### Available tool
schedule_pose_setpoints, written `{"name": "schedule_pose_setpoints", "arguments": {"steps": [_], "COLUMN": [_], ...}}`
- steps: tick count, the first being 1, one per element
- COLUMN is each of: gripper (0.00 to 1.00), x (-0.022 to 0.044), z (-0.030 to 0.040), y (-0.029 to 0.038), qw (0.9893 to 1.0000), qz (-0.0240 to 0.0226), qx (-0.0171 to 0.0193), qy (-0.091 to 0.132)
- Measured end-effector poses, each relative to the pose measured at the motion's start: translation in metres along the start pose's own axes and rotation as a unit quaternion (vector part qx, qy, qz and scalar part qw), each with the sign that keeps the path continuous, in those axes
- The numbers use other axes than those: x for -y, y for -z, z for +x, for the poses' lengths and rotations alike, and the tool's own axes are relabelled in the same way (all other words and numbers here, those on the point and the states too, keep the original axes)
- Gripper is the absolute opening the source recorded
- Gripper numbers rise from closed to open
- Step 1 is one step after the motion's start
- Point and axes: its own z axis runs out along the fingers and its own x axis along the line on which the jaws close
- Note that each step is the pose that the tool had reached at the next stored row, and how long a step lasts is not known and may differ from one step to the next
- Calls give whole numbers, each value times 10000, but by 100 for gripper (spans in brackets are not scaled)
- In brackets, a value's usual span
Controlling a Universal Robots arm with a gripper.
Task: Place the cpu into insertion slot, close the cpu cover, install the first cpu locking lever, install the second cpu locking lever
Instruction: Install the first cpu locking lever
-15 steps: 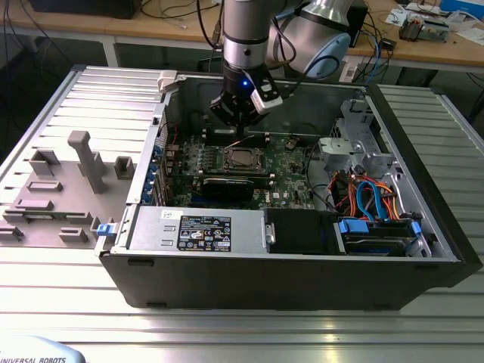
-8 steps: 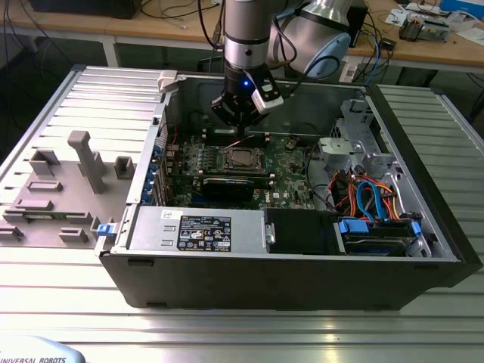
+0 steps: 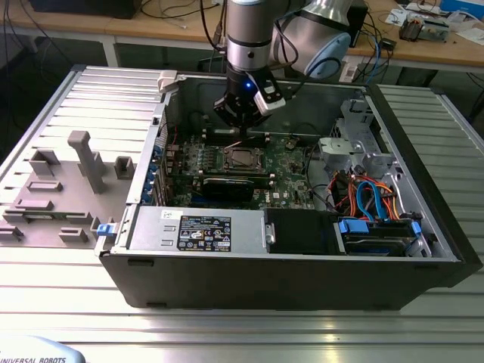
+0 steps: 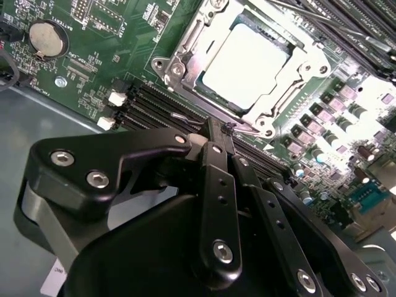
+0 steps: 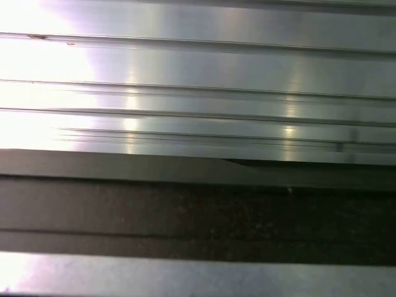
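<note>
Interior of an opened computer case [image 3: 423, 249] on a ribbed metal table [image 3: 227, 333]. The cpu [image 4: 252, 62] lies seated in the insertion slot [image 4: 185, 65] on the green motherboard [image 4: 111, 37], with the cpu cover [image 4: 297, 77] framing it. The gripper [image 4: 224, 130], fingers clenched together and grasping nothing, hangs just beside the socket.
</note>
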Motion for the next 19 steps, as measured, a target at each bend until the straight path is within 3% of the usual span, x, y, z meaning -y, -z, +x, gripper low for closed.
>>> {"name": "schedule_pose_setpoints", "arguments": {"steps": [9,17,19], "gripper": [11,11,11], "x": [1,3,3], "z": [-36,-86,-95], "y": [-82,-92,-94], "qw": [10000,10000,10000], "qz": [1,-3,-27], "qx": [-1,-6,-18], "qy": [0,-3,-31]}}
